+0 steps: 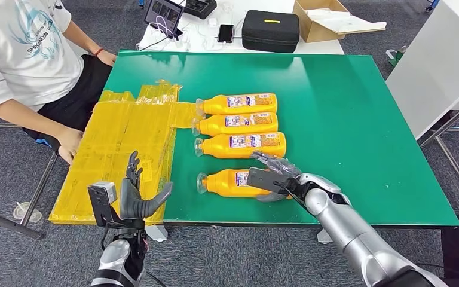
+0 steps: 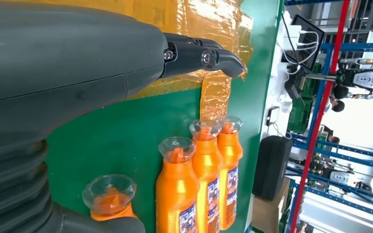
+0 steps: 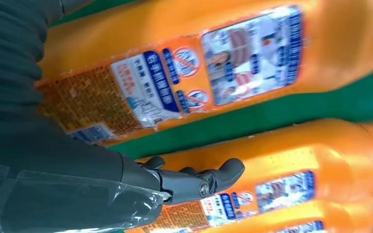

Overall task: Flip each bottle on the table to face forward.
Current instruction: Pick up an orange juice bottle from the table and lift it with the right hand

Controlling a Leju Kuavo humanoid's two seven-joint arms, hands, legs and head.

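The nearest bottle [image 1: 230, 183] lies on its side close to the front edge of the green table [image 1: 358, 119], its clear cap toward the robot's left. It is covered at its label end by the right hand [image 1: 273, 177], whose open fingers and thumb straddle the body; it is not yet gripped.

A slip is to be feared — the bottle is round and smooth, and a loose hold could let it roll toward the table's edge. The next bottle [image 1: 242, 144] lies just beside it, so the neat row could be knocked askew by a wide turn of the fingers.

Four orange bottles are counted, laid parallel in a row. The left hand [image 1: 136, 197] is held open, fingers spread, gripping nothing, above a sheet of yellow tape [image 1: 119, 143]. One person [image 1: 30, 54] is seated at the table's far left corner.
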